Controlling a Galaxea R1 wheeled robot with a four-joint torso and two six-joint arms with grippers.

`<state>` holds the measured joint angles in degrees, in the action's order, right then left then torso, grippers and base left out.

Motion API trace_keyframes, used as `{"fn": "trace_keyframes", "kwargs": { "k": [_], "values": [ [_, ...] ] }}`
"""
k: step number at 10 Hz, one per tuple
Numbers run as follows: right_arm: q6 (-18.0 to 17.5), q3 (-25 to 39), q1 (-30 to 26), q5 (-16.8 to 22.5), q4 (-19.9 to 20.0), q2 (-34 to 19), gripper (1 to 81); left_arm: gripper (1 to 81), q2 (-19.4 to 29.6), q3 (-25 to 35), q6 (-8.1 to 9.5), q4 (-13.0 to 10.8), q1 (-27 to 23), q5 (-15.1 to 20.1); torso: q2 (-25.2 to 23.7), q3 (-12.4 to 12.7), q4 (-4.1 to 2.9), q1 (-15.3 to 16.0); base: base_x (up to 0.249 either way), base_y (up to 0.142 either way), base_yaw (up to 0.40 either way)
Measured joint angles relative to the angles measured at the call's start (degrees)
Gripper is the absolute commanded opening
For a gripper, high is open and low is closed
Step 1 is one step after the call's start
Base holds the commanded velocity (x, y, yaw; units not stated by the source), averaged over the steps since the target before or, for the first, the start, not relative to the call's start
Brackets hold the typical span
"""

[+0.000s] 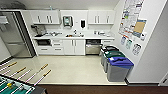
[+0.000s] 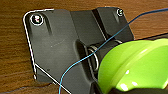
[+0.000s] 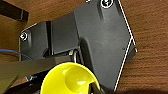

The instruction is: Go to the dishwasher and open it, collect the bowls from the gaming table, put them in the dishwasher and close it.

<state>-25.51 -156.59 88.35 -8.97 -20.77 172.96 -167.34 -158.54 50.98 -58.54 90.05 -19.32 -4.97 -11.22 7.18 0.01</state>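
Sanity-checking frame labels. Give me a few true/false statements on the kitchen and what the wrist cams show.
1. The dishwasher sits under the counter, right of the white cabinet doors. True.
2. Three bins stand along the right wall, the nearest with a blue lid. True.
3. The bowl in the left wrist view is red. False: it is lime green.
4. The football table stands at the far wall by the sink. False: it is near the robot, lower left.
5. The floor under both wrists is brown wood grain. True.
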Motion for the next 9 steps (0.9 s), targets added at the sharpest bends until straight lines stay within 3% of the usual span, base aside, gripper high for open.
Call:
{"fn": "trace_keyframes", "kwargs": {
  "k": [9],
  "values": [
    [0.0, 0.0, -0.2, 0.0, 0.0, 0.0, 1.0, 1.0, -0.2, 0.0, 0.0, 0.0, 0.0, 0.0, 0.0, 0.0, 0.0, 0.0, 0.133, 0.0, 0.0]
  ]
}}
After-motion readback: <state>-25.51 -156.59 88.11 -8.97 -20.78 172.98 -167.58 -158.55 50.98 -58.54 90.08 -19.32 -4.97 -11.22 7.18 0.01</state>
